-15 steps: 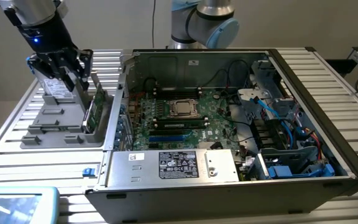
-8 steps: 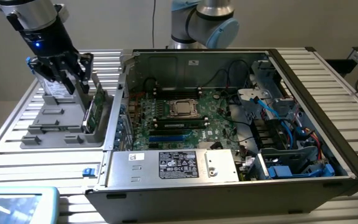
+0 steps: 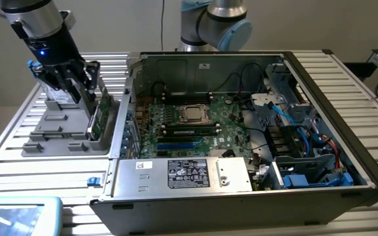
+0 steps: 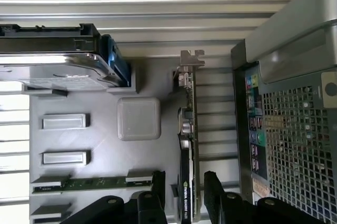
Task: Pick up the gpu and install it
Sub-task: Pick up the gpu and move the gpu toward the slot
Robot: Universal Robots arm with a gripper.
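The gpu stands on edge in a slot of the grey holder tray, its silver end bracket at the far end. In the exterior view the gpu shows a green face, at the tray's side nearest the computer case. My gripper is open just above it, one black finger on each side of the card, with a gap on both sides. From the exterior view the gripper hangs over the tray on the exterior view's left.
A silver hard drive with blue tabs stands in the same tray, and a memory stick lies in another slot. The open computer case with its green motherboard sits beside the tray. The lower part of my arm stands behind the case.
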